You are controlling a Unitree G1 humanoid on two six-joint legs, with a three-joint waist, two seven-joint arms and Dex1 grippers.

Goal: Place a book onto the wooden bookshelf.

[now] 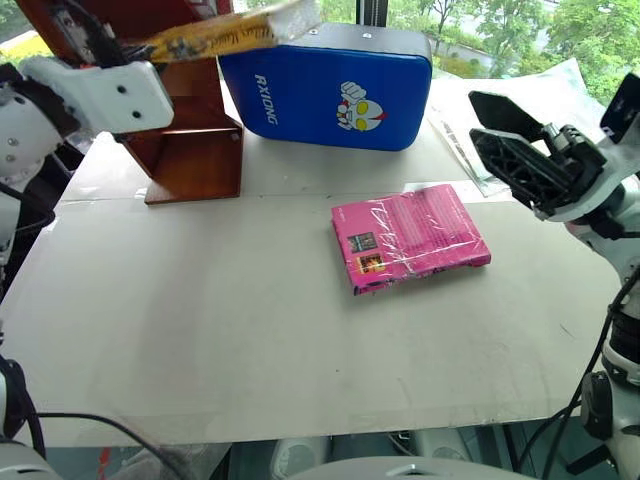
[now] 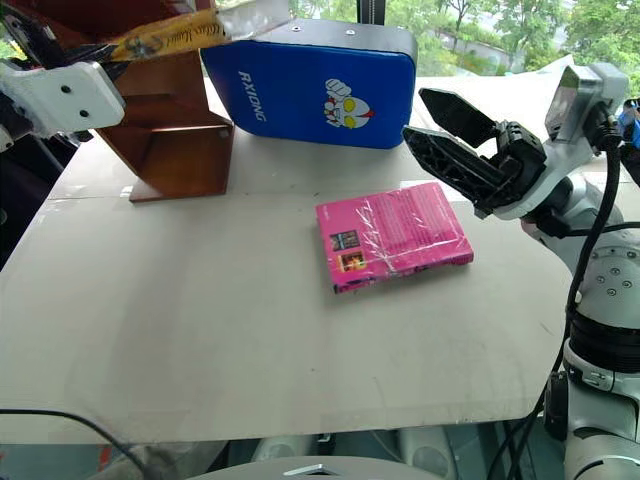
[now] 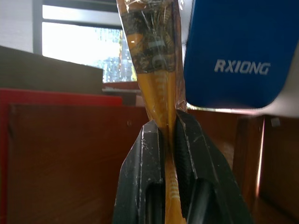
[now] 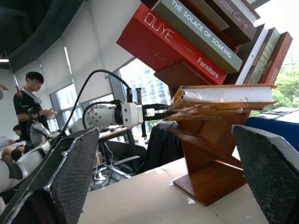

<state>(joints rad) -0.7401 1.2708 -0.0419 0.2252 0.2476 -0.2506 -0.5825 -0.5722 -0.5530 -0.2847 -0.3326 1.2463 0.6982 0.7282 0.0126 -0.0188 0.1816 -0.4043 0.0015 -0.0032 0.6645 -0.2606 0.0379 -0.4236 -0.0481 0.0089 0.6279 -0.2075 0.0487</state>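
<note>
The book (image 1: 215, 35), yellow-orange in glossy wrap, is held level in the air at the far left, up against the wooden bookshelf (image 1: 195, 150). My left gripper (image 3: 167, 140) is shut on its lower edge. In the right wrist view the book (image 4: 224, 95) lies flat across the bookshelf's (image 4: 210, 177) middle, above a slanted panel; I cannot tell whether it touches. My right gripper (image 1: 478, 118) hangs open and empty above the table's right side, pointing toward the shelf.
A magenta-pink book (image 1: 408, 237) lies flat on the white table (image 1: 200, 320), right of centre. A blue padded case (image 1: 325, 85) stands at the back beside the shelf. Several books (image 4: 187, 32) lean in the shelf's upper part. A person (image 4: 30, 100) stands in the background.
</note>
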